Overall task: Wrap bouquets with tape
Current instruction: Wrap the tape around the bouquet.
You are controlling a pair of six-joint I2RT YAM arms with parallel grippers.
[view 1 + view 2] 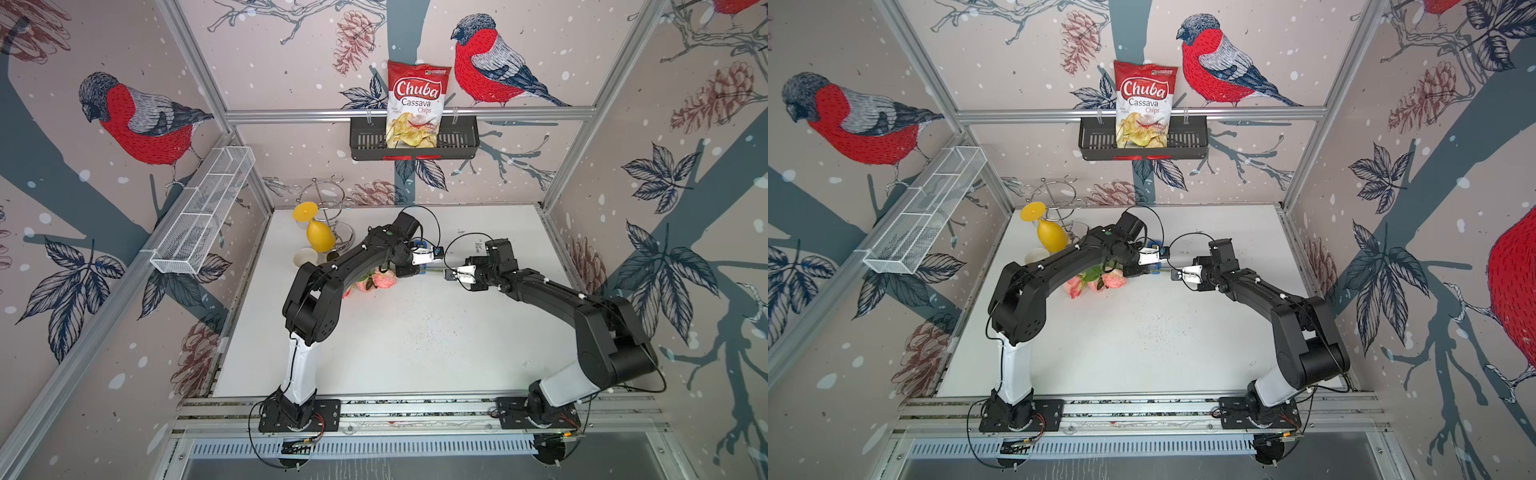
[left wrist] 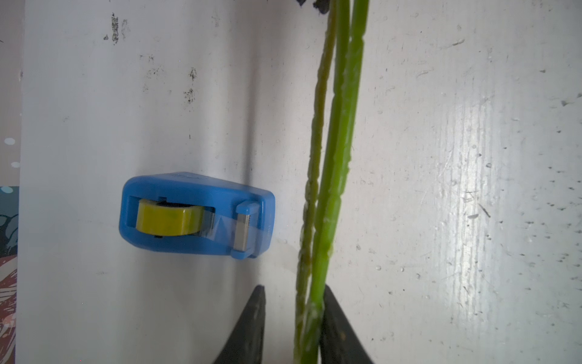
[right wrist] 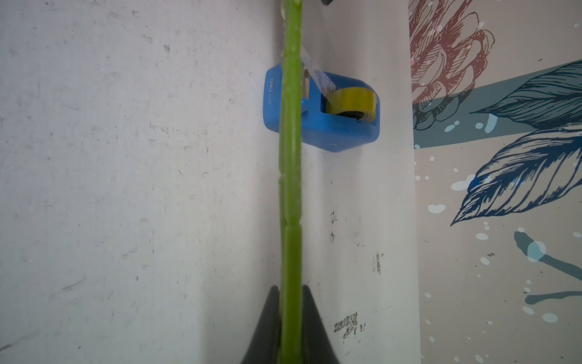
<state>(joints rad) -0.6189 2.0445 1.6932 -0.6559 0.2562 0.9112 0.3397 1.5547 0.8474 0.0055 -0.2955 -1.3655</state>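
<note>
Running crosswise past the tape dispenser (image 2: 195,217), the stems (image 2: 333,157) are pinched by the right gripper (image 3: 290,288); the left gripper (image 2: 293,288), nearer the dispenser, straddles them, jaws parted.

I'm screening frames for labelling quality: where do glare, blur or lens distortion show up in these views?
Left wrist view: a bright glare streak washes out the table, while the tape dispenser is fairly sharp. Right wrist view: the stems, close to the lens, look soft. In both top views: wide-angle perspective splays the frame posts outward.
</note>
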